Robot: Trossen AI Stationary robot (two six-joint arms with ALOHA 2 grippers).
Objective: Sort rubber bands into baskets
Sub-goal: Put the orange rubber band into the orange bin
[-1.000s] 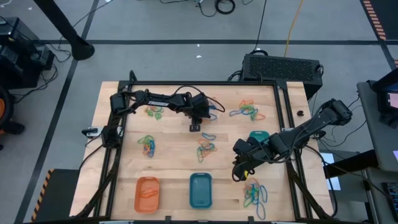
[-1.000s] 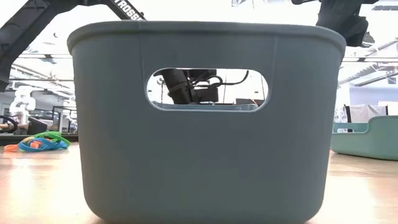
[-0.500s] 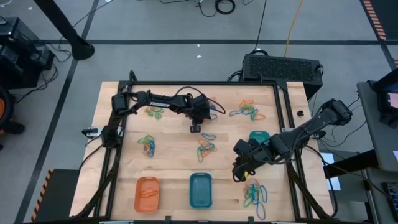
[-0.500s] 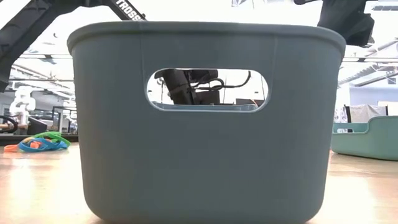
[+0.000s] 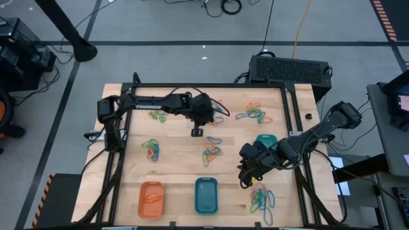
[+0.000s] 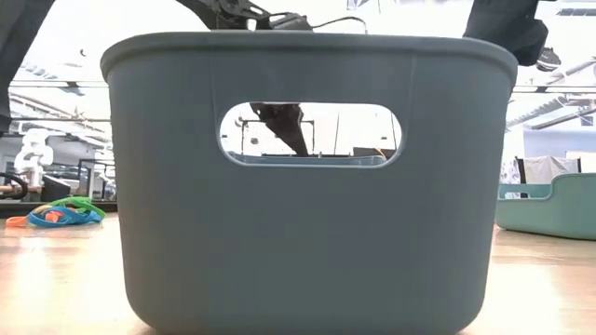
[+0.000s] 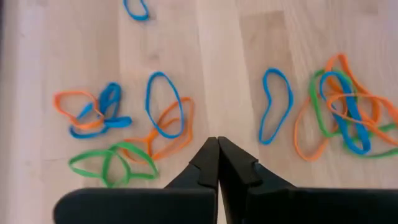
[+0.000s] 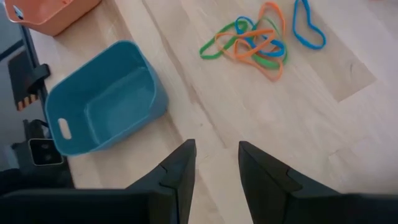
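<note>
Upper centre of the high view, the left gripper (image 5: 197,131) is pinched closed with no band visible between its fingers, above loose bands (image 7: 127,127). The right gripper (image 5: 243,181), lower right, waits apart-fingered and empty near the blue basket (image 8: 102,103).

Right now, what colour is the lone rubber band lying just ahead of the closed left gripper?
Blue. The lone rubber band shows best in the left wrist view.

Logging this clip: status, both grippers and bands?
Left gripper shut, nothing between fingers. Right gripper open, empty. Rubber bands loose on table; blue basket empty.
</note>
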